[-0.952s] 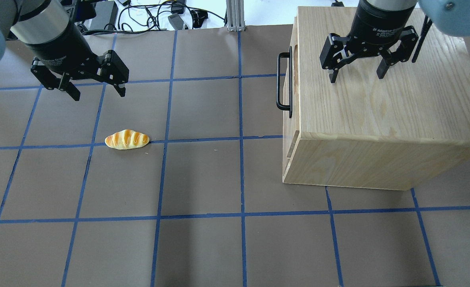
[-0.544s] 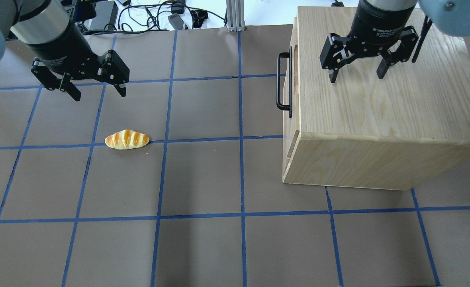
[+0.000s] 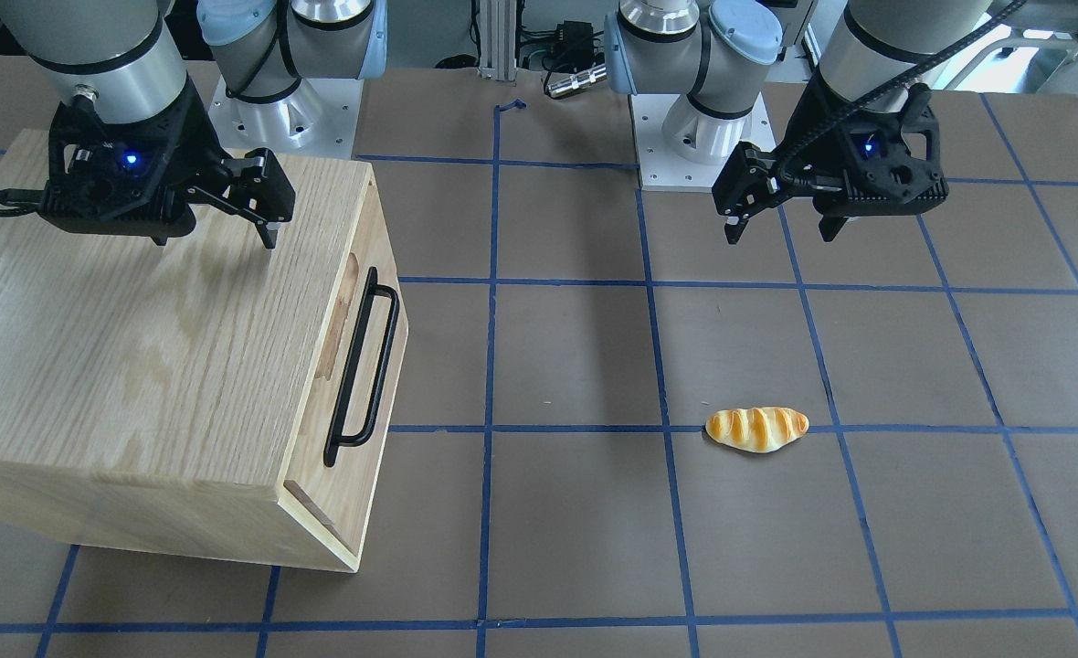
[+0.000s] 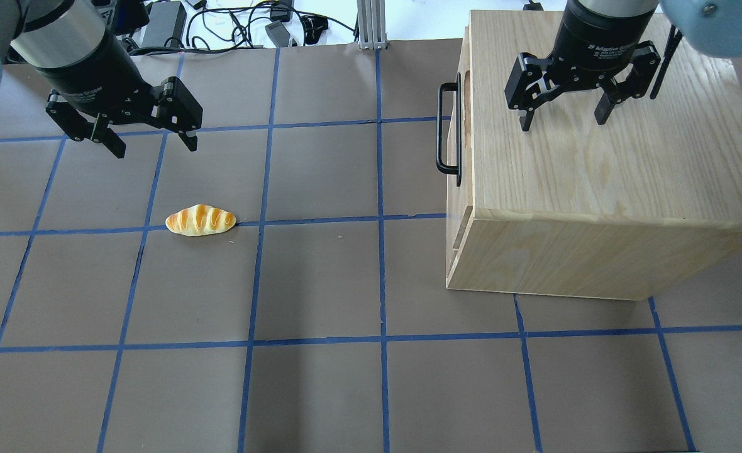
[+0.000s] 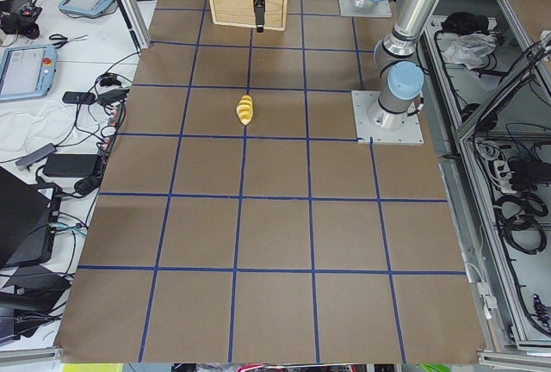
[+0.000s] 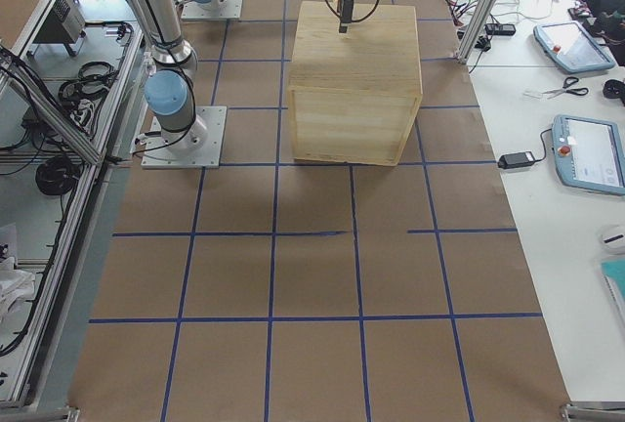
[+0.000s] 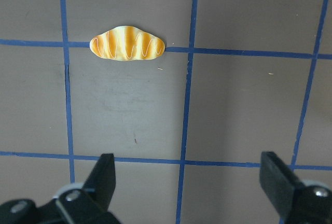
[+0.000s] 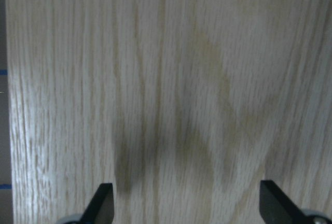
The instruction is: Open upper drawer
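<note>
The upper drawer (image 3: 364,239) is the light-wood front of the oak cabinet (image 4: 603,157), with a long black bar handle (image 3: 363,366) and an oblong slot (image 3: 342,315). It looks pushed in flush. In the overhead view the handle (image 4: 441,129) faces the table's middle. My right gripper (image 4: 563,119) is open and empty, hovering over the cabinet's top behind the handle; it also shows in the front view (image 3: 215,239). My left gripper (image 4: 156,149) is open and empty above bare table, far from the cabinet; it also shows in the front view (image 3: 778,235).
A striped bread roll (image 4: 200,220) lies on the brown mat, in front of my left gripper; it also shows in the left wrist view (image 7: 127,43). Blue tape lines grid the mat. Cables and power bricks (image 4: 245,25) lie beyond the table's far edge.
My left arm has edged very slightly toward the far left. My right gripper, the cabinet and the roll have not moved.
</note>
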### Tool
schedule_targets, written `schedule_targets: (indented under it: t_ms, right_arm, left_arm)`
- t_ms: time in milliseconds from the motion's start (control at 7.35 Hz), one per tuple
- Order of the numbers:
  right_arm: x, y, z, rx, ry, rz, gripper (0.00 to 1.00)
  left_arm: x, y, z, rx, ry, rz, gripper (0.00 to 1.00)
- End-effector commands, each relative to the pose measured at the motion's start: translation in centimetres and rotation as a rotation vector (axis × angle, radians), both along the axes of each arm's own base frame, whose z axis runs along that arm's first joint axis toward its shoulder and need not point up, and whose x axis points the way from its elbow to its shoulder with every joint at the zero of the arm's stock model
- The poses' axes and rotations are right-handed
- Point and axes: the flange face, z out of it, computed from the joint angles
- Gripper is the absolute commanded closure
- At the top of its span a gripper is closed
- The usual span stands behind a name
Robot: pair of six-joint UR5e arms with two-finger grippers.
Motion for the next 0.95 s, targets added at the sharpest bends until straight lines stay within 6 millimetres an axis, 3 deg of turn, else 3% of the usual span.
schedule_targets:
  t_ms: [0, 408, 816]
  right_arm:
    - [0.0, 0.0, 0.0, -0.001, 0.0, -0.001, 0.0]
    - [0.0, 0.0, 0.0, -0.001, 0.0, -0.001, 0.0]
    - [0.0, 0.0, 0.0, 0.0, 0.0, 0.001, 0.0]
  left_arm:
    - [-0.1, 0.5, 0.5, -0.008, -0.006, -0.004, 0.0]
    - [0.2, 0.2, 1.0, -0.021, 0.001, 0.002, 0.0]
    - [0.0, -0.2, -0.1, 0.002, 0.031, 0.001, 0.0]
